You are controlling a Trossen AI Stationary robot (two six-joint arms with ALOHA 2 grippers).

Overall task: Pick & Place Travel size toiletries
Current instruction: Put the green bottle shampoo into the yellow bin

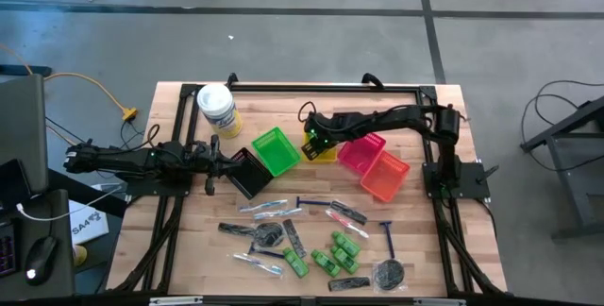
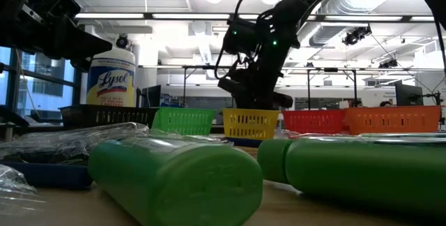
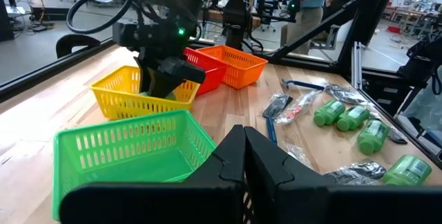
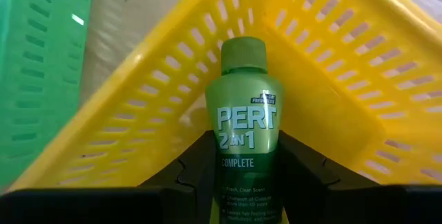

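Right gripper (image 4: 238, 175): fingers partly apart, clamped on a green bottle (image 4: 243, 124), one dark finger on each side of its body. The bottle points cap-first into the yellow basket (image 4: 324, 65). Its cap is close to the basket's slotted wall; contact there cannot be judged. In the high view this gripper (image 1: 311, 141) sits over the yellow basket (image 1: 326, 152), between the green basket (image 1: 275, 150) and the pink basket (image 1: 360, 152).

Bottle appearance: bright green, rounded shoulders, green screw cap, white lettering "PERT 2in1 COMPLETE" on the front, with smaller print below.

Left gripper (image 3: 245, 165): fingers together, tips meeting, holding nothing. It is held up at the table's left side, just beside the black basket (image 1: 249, 172) and pointing towards the green basket (image 3: 131, 151).

Remaining toiletries on the near half of the table, well apart from the baskets:
- green bottles (image 1: 332, 254) in a loose cluster
- blue razors (image 1: 388, 238) lying flat
- clear-wrapped sticks (image 1: 268, 206)
- a dark comb (image 1: 294, 238)
- a round dark packet (image 1: 388, 272)

An orange basket (image 1: 385, 177) touches the pink one. A white tub (image 1: 217, 110) stands at the far left of the table.
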